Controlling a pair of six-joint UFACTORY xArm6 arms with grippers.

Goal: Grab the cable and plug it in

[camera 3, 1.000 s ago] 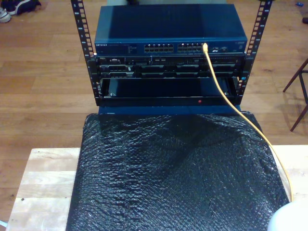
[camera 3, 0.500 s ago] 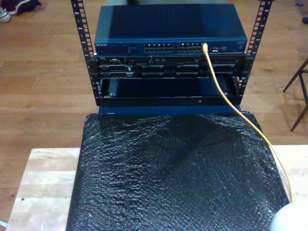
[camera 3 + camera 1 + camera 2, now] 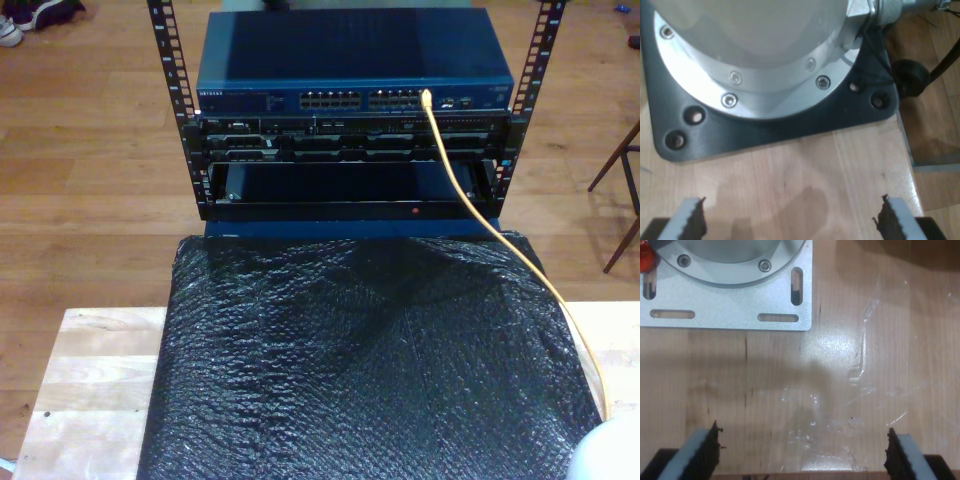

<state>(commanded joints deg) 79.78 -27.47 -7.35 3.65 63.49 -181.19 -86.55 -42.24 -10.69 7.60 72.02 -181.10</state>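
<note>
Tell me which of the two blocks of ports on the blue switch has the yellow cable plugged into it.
The block nearer the exterior view's right. The yellow cable enters at that block's right end, while the other block has no cable in it.

Blk bubble wrap [image 3: 360,370] (on table [image 3: 90,390])

My first end effector [image 3: 790,222]: jaws spread wide, nothing between the serrated pads [image 3: 696,217], pointing down close to its own arm base. My second end effector [image 3: 802,450]: jaws also wide apart, empty, dark pads [image 3: 710,442] facing each other, aimed down.
</note>
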